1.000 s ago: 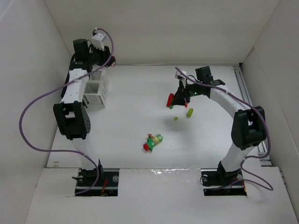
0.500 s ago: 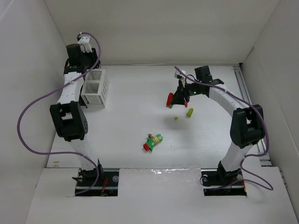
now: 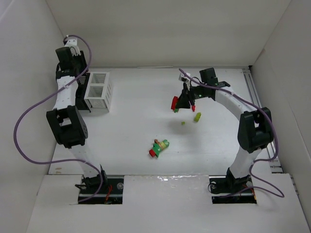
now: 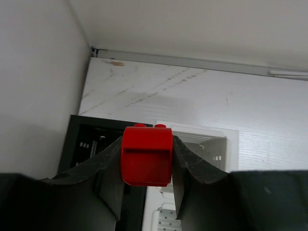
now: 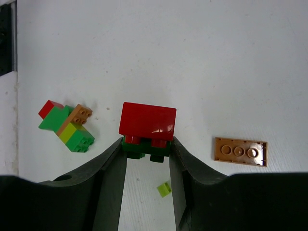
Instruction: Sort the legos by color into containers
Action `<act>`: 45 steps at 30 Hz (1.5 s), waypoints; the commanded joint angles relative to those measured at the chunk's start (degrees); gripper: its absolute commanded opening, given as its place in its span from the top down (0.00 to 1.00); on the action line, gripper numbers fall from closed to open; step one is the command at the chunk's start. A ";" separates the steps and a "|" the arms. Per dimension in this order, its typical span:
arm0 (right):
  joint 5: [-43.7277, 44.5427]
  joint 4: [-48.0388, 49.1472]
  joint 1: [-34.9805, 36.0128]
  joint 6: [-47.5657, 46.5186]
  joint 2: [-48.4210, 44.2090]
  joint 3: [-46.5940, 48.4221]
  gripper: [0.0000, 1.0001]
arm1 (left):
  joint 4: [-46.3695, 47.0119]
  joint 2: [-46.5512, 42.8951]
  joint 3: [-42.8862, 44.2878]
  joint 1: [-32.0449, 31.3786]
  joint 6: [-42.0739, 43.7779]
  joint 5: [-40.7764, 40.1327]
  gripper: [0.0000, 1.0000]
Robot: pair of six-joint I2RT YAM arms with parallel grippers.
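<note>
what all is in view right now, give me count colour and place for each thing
containers: 2, joined; black bin and white bin, far left of the table
red brick: 1, red, held in the left gripper, raised near the bins
red-on-green cluster: 1, held in the right gripper above the table
loose cluster: 1, red, green, yellow-green, orange; table, near middle
flat plate: 1, orange, table, near the right gripper
yellow-green pieces: 2, one larger, one tiny, table, right of middle
table: 1, white
cables: 2, purple, one per arm
left gripper: black, shut on the red brick
right gripper: black, shut on the red-on-green cluster
</note>
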 commanded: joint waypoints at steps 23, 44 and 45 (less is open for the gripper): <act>-0.20 1.97 0.93 0.55 1.63 3.54 1.00 | 3.48 6.19 6.01 4.78 3.99 -3.36 0.44; -6.96 4.16 1.45 0.55 1.63 5.21 1.00 | -7.95 -16.83 -8.46 -5.75 22.01 52.08 0.22; -6.97 4.17 1.46 0.55 1.63 6.08 1.00 | -7.26 -18.40 -10.15 -8.55 22.53 54.54 0.22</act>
